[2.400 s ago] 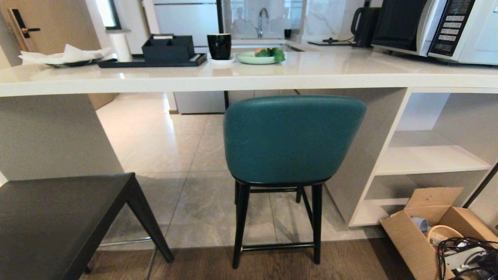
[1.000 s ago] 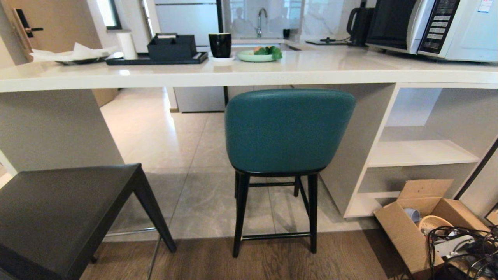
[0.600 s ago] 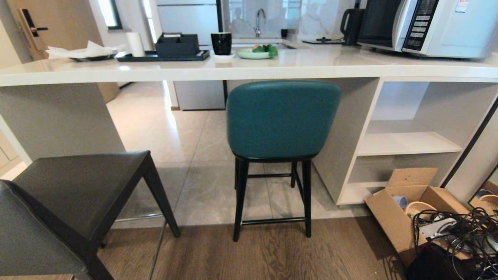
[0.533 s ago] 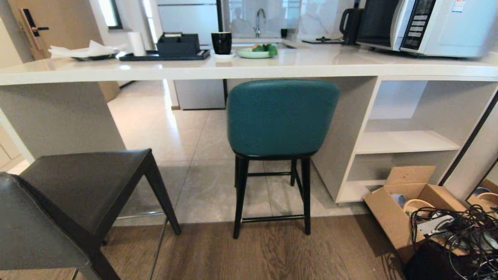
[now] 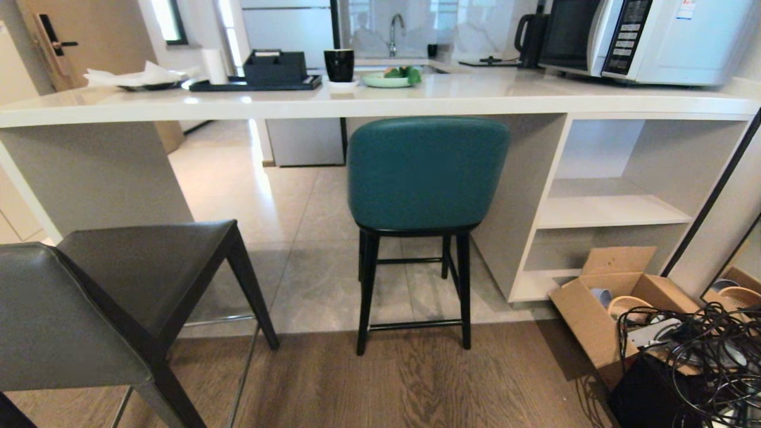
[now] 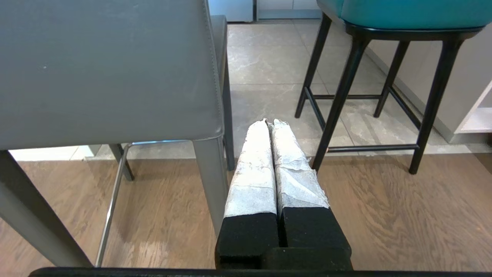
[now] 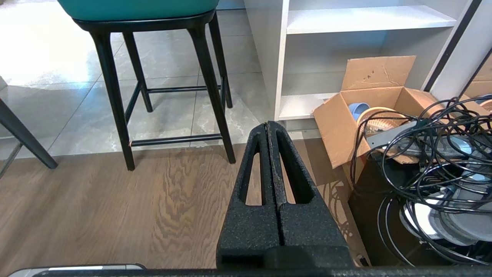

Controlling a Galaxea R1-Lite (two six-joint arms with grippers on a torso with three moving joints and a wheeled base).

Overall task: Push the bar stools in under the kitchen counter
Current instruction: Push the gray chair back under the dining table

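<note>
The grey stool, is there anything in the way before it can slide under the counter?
Nothing visible blocks it. Bare floor lies between the grey stool and the open space under the kitchen counter. The teal stool stands off to its right, apart.

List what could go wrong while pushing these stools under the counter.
The grey stool stands well out from the counter near its end panel, so a skewed push could drive it into the panel. The teal stool has a back about level with the counter's edge; it may catch there. The cable tangle and cardboard box on the floor at the right could snag the base.
</note>
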